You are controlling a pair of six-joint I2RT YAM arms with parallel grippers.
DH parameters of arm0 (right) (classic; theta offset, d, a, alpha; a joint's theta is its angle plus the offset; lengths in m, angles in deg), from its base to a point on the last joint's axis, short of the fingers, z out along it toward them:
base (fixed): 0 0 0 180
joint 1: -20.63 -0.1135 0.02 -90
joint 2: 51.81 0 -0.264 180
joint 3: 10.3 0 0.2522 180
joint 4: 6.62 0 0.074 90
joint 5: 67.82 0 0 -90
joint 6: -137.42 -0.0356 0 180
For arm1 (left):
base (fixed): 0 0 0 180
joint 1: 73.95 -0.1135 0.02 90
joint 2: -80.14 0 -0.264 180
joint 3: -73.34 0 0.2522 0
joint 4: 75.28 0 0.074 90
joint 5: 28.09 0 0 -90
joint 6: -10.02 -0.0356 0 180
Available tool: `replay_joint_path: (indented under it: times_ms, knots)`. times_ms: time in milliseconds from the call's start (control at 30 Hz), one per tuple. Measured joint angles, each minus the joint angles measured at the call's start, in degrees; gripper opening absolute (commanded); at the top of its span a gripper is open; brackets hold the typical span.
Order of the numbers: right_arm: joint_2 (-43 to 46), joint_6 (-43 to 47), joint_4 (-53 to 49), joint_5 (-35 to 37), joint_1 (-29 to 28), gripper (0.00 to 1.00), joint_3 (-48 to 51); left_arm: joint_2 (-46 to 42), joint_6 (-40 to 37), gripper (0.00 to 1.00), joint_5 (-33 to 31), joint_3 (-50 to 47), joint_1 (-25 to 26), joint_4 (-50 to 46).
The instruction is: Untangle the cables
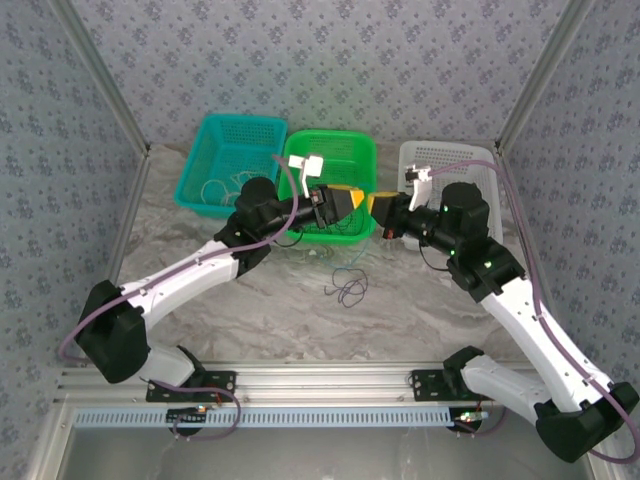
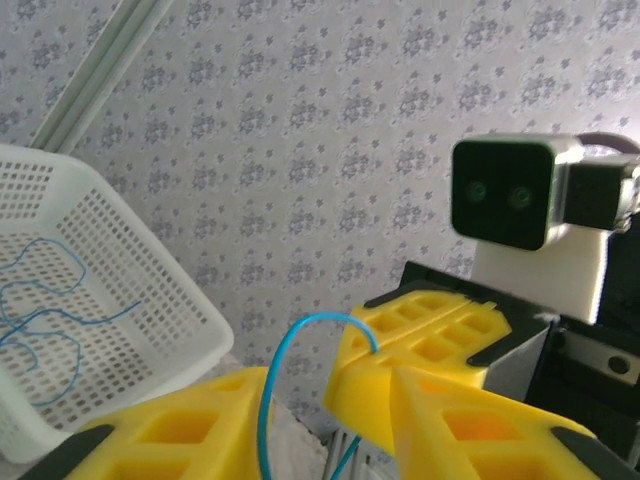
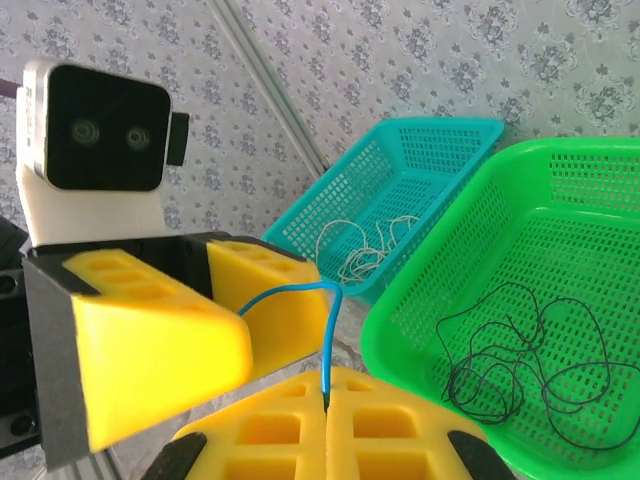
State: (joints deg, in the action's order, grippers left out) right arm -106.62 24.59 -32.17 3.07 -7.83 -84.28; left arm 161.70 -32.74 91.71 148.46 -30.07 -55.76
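My right gripper (image 3: pixel 327 395) is shut on a thin blue cable (image 3: pixel 330 330), pinched at its fingertips. The cable arches up and over into the gap of my left gripper (image 3: pixel 275 310). The two grippers meet tip to tip above the right rim of the green basket (image 1: pixel 330 140): left gripper (image 1: pixel 350 200), right gripper (image 1: pixel 378 208). In the left wrist view the blue cable (image 2: pixel 265 400) runs down along the inner face of one yellow finger (image 2: pixel 180 430). My left gripper (image 2: pixel 320 400) has its jaws apart around it. A small dark and blue tangle of cables (image 1: pixel 348 287) lies on the table.
The teal basket (image 1: pixel 215 135) holds whitish cables (image 3: pixel 365 250). Black cable (image 3: pixel 520 360) lies in the green basket. The white basket (image 2: pixel 150 290) at the back right holds blue cables (image 2: pixel 40 300). Patterned walls close in the back and sides.
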Motion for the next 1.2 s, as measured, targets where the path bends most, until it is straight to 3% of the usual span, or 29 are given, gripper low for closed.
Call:
replay_joint_path:
  times_ms: [267,667,767,900,933,1033,1200]
  knots:
    - [-0.2,0.0,-0.2,-2.4,0.0,0.00,0.3,0.7,-0.3,0.09,-0.7,1.2,0.0,0.6]
    - [-1.6,0.0,-0.4,-5.3,0.0,0.00,0.4,5.5,-3.6,0.04,3.4,8.2,0.0,-4.3]
    - [-1.6,0.2,-1.0,-4.4,0.0,0.00,0.4,6.6,-4.1,0.21,4.5,9.7,0.0,-5.8]
    - [-1.4,2.0,-7.8,-3.0,0.8,0.00,-0.4,5.9,-6.5,0.75,2.9,10.1,-1.2,-8.7]
    - [-1.3,2.7,-9.8,-2.6,1.9,0.00,-0.9,5.1,-7.7,0.82,1.8,10.1,-1.9,-10.8]
    - [-1.0,4.8,-15.8,-2.3,6.5,0.00,-3.5,1.1,-12.2,0.94,-1.2,10.1,-4.3,-18.2]
    - [0.1,7.4,-20.6,-3.3,11.7,0.00,-5.8,-8.0,-18.6,0.98,-6.0,10.1,-8.9,-27.2]
